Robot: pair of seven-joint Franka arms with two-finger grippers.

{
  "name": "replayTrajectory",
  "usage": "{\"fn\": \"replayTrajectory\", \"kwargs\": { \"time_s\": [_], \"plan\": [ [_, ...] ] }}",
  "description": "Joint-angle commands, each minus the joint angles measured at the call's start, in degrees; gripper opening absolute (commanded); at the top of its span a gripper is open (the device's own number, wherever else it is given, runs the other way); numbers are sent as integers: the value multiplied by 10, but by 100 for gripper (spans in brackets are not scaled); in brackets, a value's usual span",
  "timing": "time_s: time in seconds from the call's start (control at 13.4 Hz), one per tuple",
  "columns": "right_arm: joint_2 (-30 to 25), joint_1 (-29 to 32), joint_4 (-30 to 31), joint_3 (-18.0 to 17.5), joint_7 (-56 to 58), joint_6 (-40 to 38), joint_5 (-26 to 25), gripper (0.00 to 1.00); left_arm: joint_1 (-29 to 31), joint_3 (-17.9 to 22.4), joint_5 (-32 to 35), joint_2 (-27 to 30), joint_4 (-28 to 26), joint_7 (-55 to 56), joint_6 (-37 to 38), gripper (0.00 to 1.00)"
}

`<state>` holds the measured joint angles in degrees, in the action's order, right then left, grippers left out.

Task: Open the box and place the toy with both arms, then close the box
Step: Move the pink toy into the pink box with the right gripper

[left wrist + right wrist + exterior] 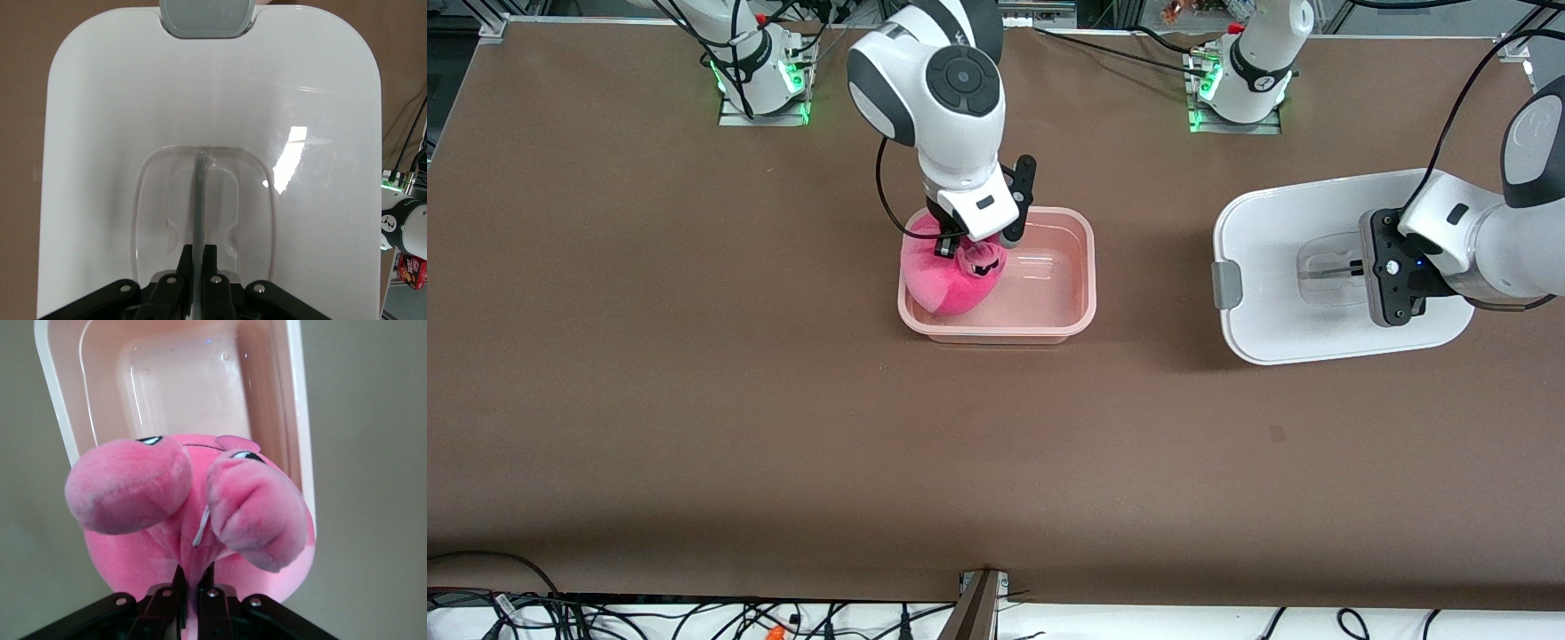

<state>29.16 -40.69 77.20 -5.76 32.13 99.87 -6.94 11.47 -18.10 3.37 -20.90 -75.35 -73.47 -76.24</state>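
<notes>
- The pink tub of the box [1049, 293] sits open on the brown counter [694, 400], roughly at the counter's middle.
- The right gripper [951, 244] hangs over the tub's end toward the right arm, its fingers pinching a fold of the toy [947, 284].
- The toy hangs over the tub's rim at that end, not yet inside, around nine o'clock of the tub in the front view.
- The white lid [1272, 311] is held up in the air toward the left arm's end, at three o'clock from the tub, well apart.
- The left gripper [1352, 267] is pressed together on the thin bar of the lid's recessed clear handle [200, 200].
- One grey clip [1227, 284] shows on the lid's edge facing the tub.
</notes>
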Motion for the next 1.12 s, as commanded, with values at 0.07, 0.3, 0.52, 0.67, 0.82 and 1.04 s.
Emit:
{"fn": "replayTrajectory", "kwargs": {
  "time_s": [0.07, 0.3, 0.52, 0.67, 0.82, 1.04],
  "plan": [
    [48, -16, -23, 5, -21, -11, -7, 0, -2, 1, -1, -2, 15, -6, 5, 0],
    [90, -15, -22, 7, -21, 31, -18, 0, -1, 3, -6, -3, 15, -5, 6, 0],
    [129, -15, -22, 8, -22, 90, -23, 14, -1, 3, -6, -4, 15, -4, 6, 0],
    [136, -13, -20, 9, -24, 127, -32, 100, -1, 3, -6, -3, 15, -4, 7, 0],
    [142, -11, -22, 9, -69, 143, -28, 100, -1, 3, -7, -3, 15, -4, 7, 0],
    [151, -26, -20, 7, -179, 237, -19, 100, -1, 3, -8, -4, 15, -3, 7, 0]
  ]
}}
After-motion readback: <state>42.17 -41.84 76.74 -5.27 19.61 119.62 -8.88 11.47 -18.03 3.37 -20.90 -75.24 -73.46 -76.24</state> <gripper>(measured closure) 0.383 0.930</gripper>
